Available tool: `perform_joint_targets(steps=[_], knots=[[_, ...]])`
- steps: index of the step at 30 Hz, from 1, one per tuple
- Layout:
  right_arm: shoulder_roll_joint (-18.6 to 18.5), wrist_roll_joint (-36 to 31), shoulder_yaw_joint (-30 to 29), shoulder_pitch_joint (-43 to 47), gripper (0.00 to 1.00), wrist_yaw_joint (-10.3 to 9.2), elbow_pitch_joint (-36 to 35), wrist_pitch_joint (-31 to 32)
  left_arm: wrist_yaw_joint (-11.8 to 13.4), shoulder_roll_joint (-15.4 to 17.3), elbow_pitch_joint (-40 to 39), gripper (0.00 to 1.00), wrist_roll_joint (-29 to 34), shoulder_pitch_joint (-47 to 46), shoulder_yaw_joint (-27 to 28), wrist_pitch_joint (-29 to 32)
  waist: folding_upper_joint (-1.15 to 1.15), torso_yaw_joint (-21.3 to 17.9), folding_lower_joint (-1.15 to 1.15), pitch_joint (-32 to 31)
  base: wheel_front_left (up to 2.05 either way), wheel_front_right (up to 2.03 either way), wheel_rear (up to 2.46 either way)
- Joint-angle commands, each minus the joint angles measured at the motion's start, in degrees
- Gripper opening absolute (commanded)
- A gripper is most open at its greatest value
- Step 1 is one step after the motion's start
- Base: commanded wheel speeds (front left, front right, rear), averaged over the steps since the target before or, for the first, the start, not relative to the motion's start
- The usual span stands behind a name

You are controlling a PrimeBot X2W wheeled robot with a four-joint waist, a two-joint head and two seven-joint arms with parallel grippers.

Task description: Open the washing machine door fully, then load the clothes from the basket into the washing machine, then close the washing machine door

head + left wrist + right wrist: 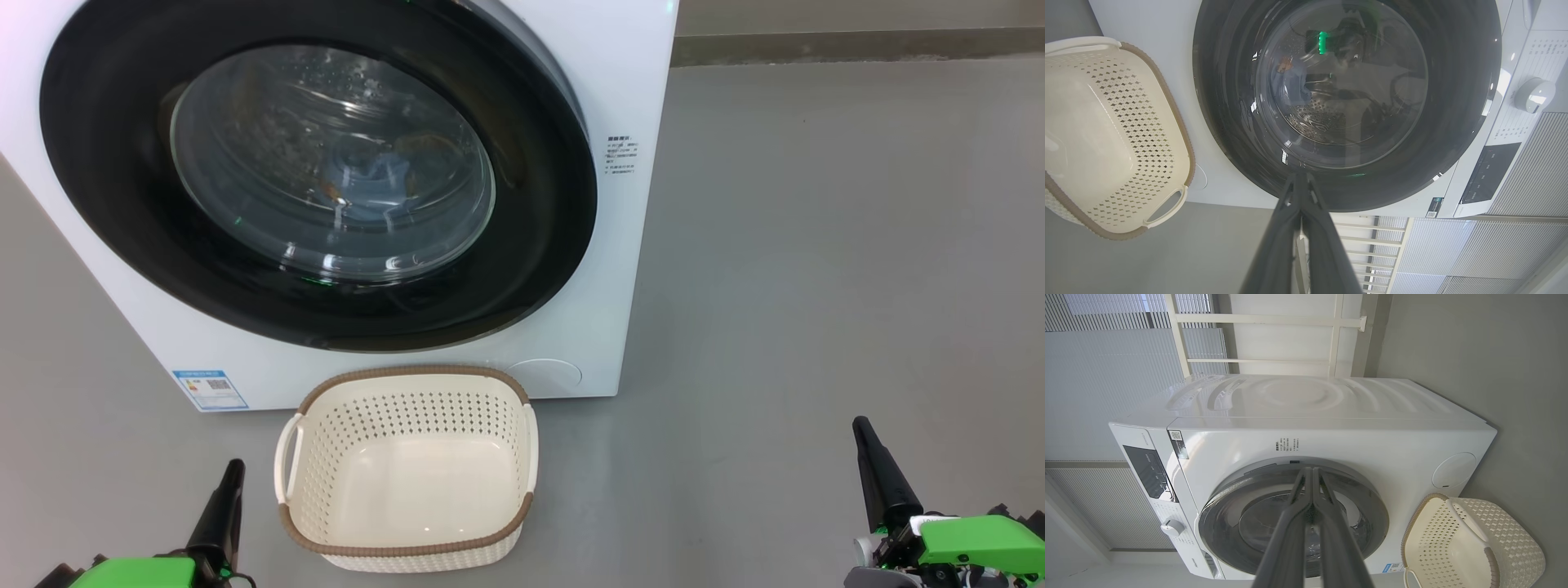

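Note:
The washing machine (641,90) stands before me with its door (114,122) lying flush against the front. Through the glass porthole I see a light blue garment with orange spots (382,167) inside the drum; it also shows as light blue cloth (1290,83) in the left wrist view. I cannot make out the cream garment. The basket (408,416) sits on the floor just under the door, with nothing in it. My left gripper (234,467) is shut, low beside the basket's left handle. My right gripper (861,426) is shut, far to the right.
Grey floor (816,245) stretches to the right of the machine up to a wall skirting (857,45). A blue label sticker (210,389) marks the machine's lower left corner. The control panel and its dial (1535,94) sit beside the door. A white railing (1257,318) stands behind the machine.

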Motion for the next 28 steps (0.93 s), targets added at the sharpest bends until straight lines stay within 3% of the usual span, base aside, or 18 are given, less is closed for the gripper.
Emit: perform_joint_targets(steps=[1, 28], knots=[[-0.20, 0.14, 1.25, -2.42, 0.00, 0.08, -1.71, 0.50, -0.17, 0.82, -1.05, 0.00, 0.57, -2.70, 1.97, 0.44, 0.00, 0.00, 0.00, 0.00, 0.00, 0.00, 0.00], [-0.20, 0.14, 1.25, -2.42, 0.00, 0.08, -1.71, 0.50, -0.17, 0.72, -1.04, 0.00, 0.69, -2.72, 2.11, 0.55, 0.00, 0.00, 0.00, 0.00, 0.00, 0.00, 0.00]])
